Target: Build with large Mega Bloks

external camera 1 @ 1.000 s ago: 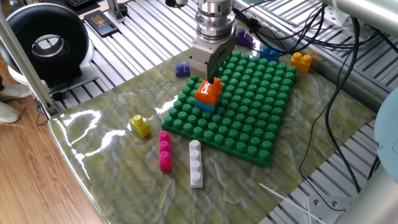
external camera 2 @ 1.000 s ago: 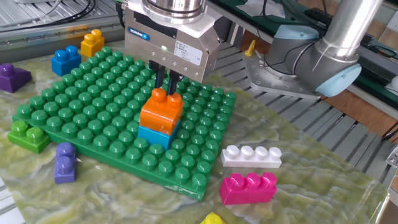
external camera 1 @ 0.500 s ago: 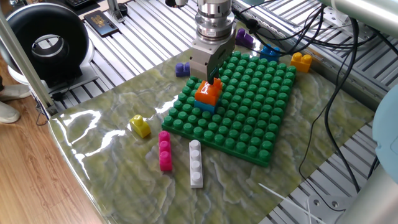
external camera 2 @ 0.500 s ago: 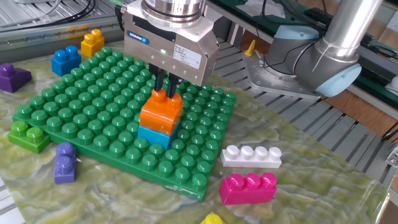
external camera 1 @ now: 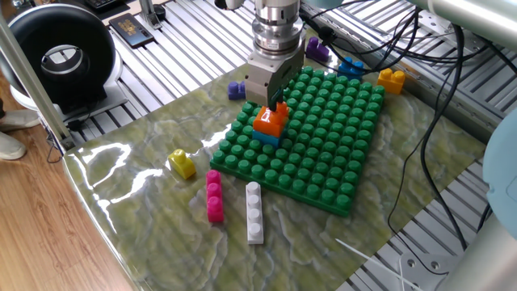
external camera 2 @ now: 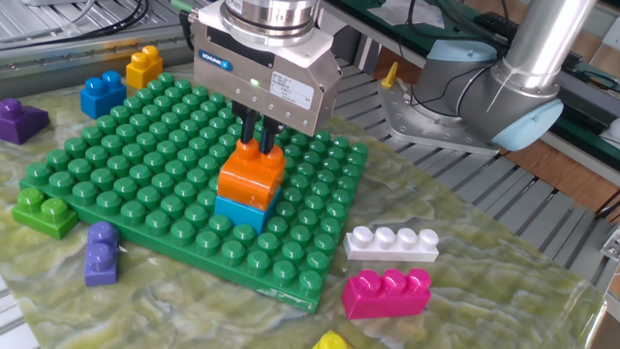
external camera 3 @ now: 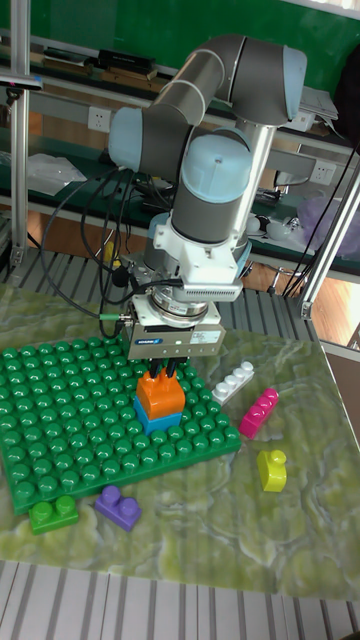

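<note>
An orange brick (external camera 1: 271,121) (external camera 2: 250,177) (external camera 3: 160,396) sits stacked on a light blue brick (external camera 2: 240,210) (external camera 3: 158,421) on the green baseplate (external camera 1: 323,153) (external camera 2: 145,145). My gripper (external camera 1: 277,103) (external camera 2: 258,143) (external camera 3: 163,374) points straight down over the stack. Its two dark fingers are drawn close together and pinch at the orange brick's studs. Loose on the mat lie a pink brick (external camera 1: 214,196) (external camera 2: 386,294), a white brick (external camera 1: 254,212) (external camera 2: 391,241) and a yellow brick (external camera 1: 182,163) (external camera 3: 271,468).
A small purple brick (external camera 2: 100,254) and a green brick (external camera 2: 44,211) lie at the baseplate's edge. Another purple brick (external camera 2: 19,119), a blue brick (external camera 2: 102,94) and a yellow-orange brick (external camera 2: 144,66) sit beyond it. Cables (external camera 1: 420,121) hang beside the plate.
The fingers have shifted slightly at the orange brick's studs. The stack and the loose bricks have not moved.
</note>
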